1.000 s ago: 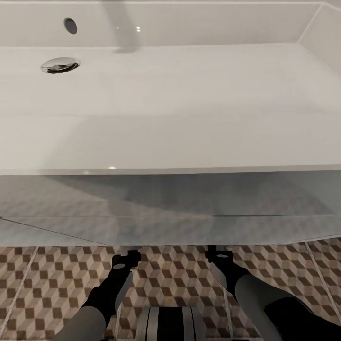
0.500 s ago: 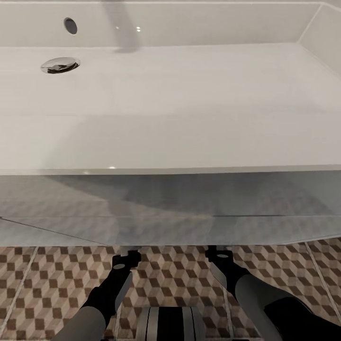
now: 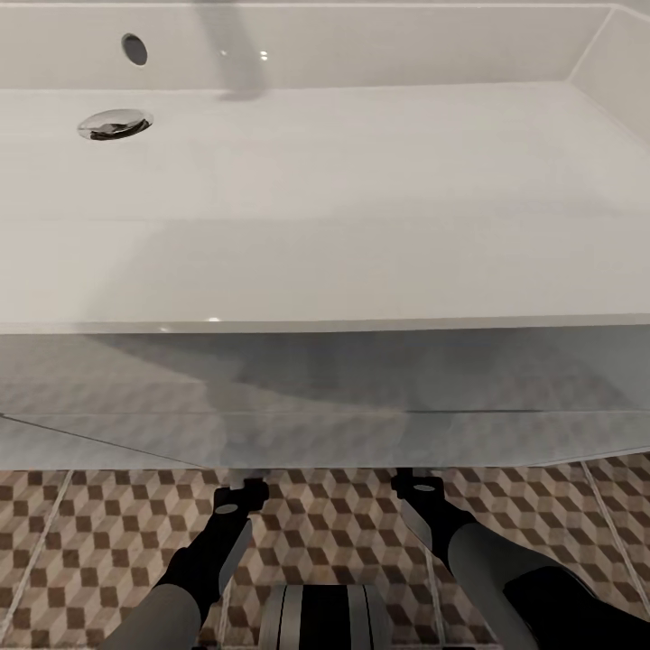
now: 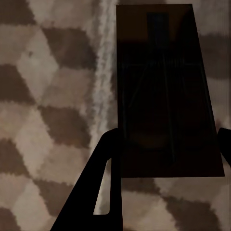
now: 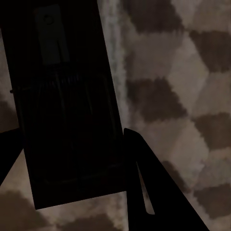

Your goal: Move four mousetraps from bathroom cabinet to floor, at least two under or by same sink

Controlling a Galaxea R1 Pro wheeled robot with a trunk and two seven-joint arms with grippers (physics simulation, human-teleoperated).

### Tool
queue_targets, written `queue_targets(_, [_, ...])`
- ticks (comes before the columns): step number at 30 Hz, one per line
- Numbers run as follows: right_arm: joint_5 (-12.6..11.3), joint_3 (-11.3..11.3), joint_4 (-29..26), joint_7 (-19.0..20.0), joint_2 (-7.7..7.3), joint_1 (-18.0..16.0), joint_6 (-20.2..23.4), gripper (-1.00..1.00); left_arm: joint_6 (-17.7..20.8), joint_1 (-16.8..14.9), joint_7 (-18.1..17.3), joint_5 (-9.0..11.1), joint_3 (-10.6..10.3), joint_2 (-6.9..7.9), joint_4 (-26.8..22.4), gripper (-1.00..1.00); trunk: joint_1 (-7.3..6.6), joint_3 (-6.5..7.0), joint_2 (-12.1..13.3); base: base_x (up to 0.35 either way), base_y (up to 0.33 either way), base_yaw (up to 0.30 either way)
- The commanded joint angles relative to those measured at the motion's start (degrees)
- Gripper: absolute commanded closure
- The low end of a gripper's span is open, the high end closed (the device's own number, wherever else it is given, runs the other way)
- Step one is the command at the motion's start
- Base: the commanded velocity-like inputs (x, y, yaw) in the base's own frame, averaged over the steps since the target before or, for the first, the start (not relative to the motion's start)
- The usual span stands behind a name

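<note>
Head view steeply down over sink (image 3: 325, 208); both wrist views close above shared cube-patterned floor (image 4: 53, 96).

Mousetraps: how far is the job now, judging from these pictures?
Done: none can be confirmed.

In hand: each wrist view shows one dark mousetrap between that end effector's fingers, over the bathroom floor, with both arms reaching under the bathroom sink. Whether they already rest on the tiles is unclear.

Left: releasing these; the other two are unaccounted for.
</note>
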Motion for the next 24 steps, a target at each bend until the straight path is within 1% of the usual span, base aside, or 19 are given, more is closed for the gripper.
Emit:
queue_targets(1, [-0.6,0.5,-0.1,-0.3,-0.01,0.0,0.2,1.0,0.4,0.0,0.4,0.0,-0.2,0.03,-0.1,1.0,-0.01,-0.03,0.0,0.0,0.0,0.0])
queue_targets(9, [-0.6,0.5,-0.1,-0.4,-0.07,0.0,0.2,1.0,0.5,0.0,0.3,-0.5,-0.5,0.1,-0.2,1.0,-0.01,-0.03,0.0,0.0,0.0,0.0])
queue_targets(17, [-0.6,0.6,-0.1,-0.4,-0.08,0.0,0.1,1.0,0.5,0.0,0.3,-0.6,-0.4,0.2,-0.3,1.0,-0.01,-0.03,0.0,0.0,0.0,0.0])
queue_targets(19, [-0.6,0.7,-0.1,-0.4,-0.24,0.0,0.1,1.0,0.7,0.0,0.2,-0.6,-0.3,0.51,-0.3,1.0,-0.01,-0.03,0.0,0.0,0.0,0.0])
queue_targets(24, [-0.6,0.7,0.0,-0.4,-0.8,0.0,-1.0,1.0,0.9,0.0,0.0,-0.1,-0.1,2.21,-0.4,1.0,-0.01,-0.03,0.0,0.0,0.0,0.0])
